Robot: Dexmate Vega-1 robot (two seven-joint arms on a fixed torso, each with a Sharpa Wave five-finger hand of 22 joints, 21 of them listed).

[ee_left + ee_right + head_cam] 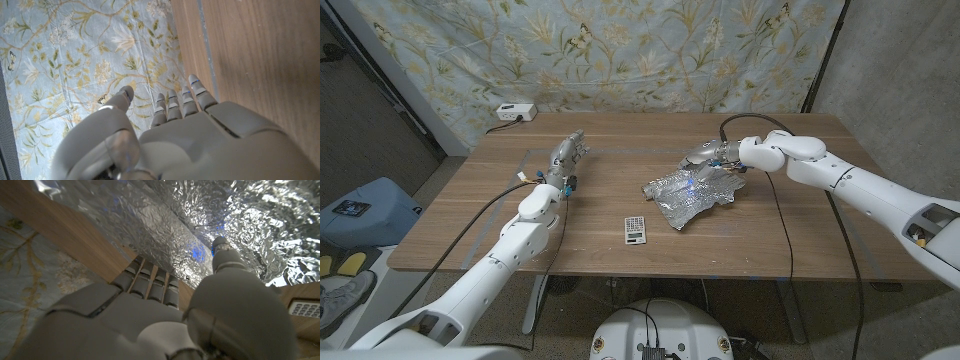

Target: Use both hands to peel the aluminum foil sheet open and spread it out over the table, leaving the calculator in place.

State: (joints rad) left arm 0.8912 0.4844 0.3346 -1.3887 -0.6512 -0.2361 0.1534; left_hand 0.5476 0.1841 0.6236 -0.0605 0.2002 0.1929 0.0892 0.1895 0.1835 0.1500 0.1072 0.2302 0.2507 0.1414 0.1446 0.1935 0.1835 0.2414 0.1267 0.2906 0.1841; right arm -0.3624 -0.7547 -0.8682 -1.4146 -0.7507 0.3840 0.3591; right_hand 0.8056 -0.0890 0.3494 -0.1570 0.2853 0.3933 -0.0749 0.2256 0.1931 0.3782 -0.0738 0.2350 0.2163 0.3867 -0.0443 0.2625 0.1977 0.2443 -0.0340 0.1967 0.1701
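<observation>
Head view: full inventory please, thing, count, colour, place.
aluminum foil sheet: 1, silver, crumpled, right of table centre
calculator: 1, white and grey, near front edge, apart from the foil on its left
table: 1, brown wood
power strip: 1, white, far left corner
floral cloth: 1, pale blue, hanging behind the table
left hand: 1, grey, left of centre, holding nothing
right hand: 1, grey, at the foil's far edge, fingers on it

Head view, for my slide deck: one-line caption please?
Right hand reaches the crumpled silver aluminum foil sheet; left hand waits apart; small grey calculator lies nearby.
</observation>
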